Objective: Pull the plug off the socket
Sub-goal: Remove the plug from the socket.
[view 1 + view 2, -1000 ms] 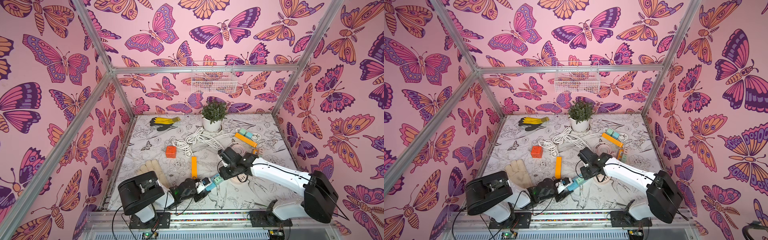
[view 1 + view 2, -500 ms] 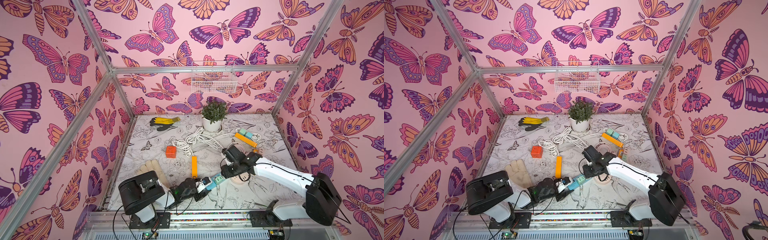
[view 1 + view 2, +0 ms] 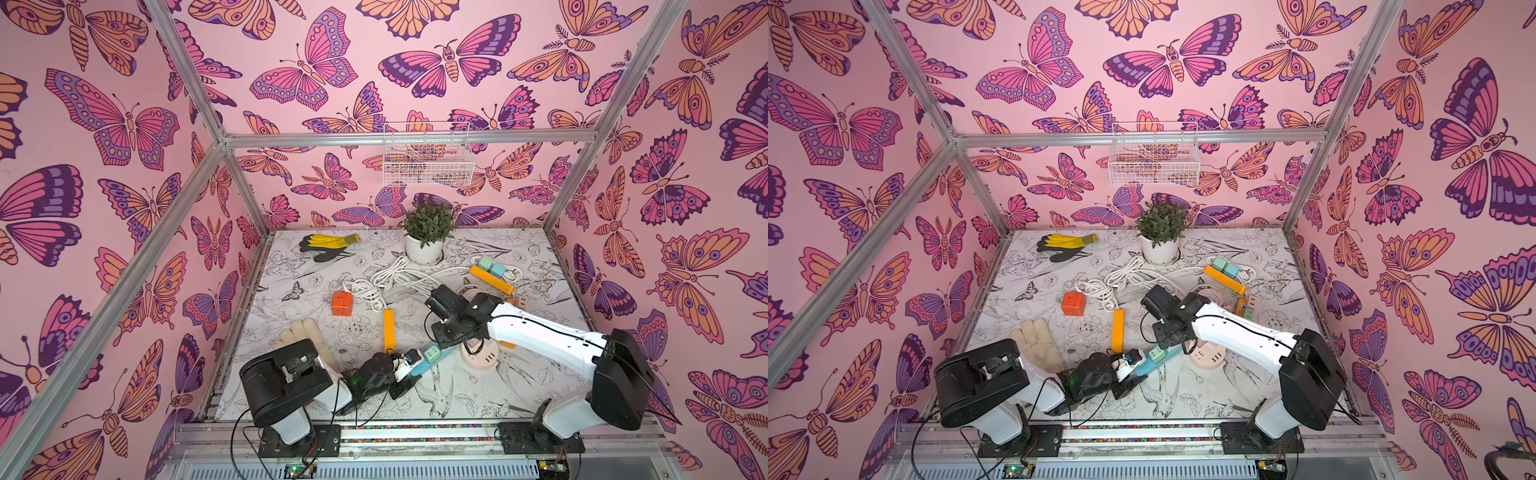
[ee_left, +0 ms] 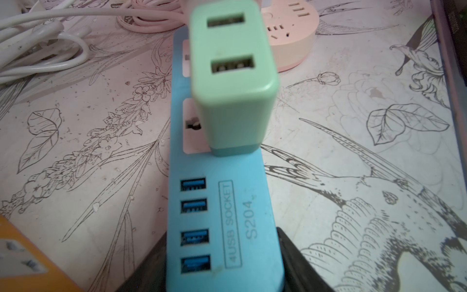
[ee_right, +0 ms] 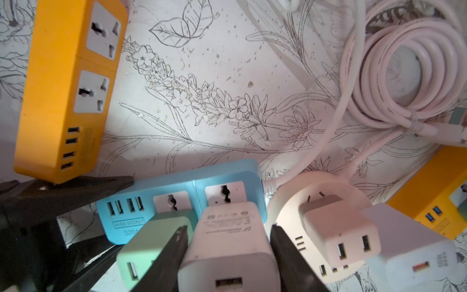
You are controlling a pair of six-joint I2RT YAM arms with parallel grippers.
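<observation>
A blue socket strip point(image 4: 219, 202) lies near the front of the table, also seen in a top view point(image 3: 420, 367). My left gripper point(image 4: 222, 252) is shut on its USB end. A mint-green plug point(image 4: 232, 83) stands in the strip's near outlet. My right gripper point(image 5: 228, 240) is shut on a white plug point(image 5: 227, 247), one finger point(image 5: 174, 252) squeezed between it and the green plug point(image 5: 149, 242). The white plug sits over the strip's far outlet point(image 5: 223, 193). Its prongs are hidden. In both top views the right gripper point(image 3: 446, 343) covers the white plug.
A round pink socket point(image 3: 478, 355) carrying a pink plug point(image 5: 338, 227) sits just right of the strip, its coiled cord point(image 5: 404, 75) behind. An orange strip point(image 3: 388, 330), orange cube point(image 3: 342, 303), beige glove point(image 3: 303, 336), white cables point(image 3: 386, 282) and plant pot point(image 3: 424, 251) lie beyond.
The right arm's wrist has shifted slightly over the strip's far end. The left arm and the blue strip have shifted slightly too.
</observation>
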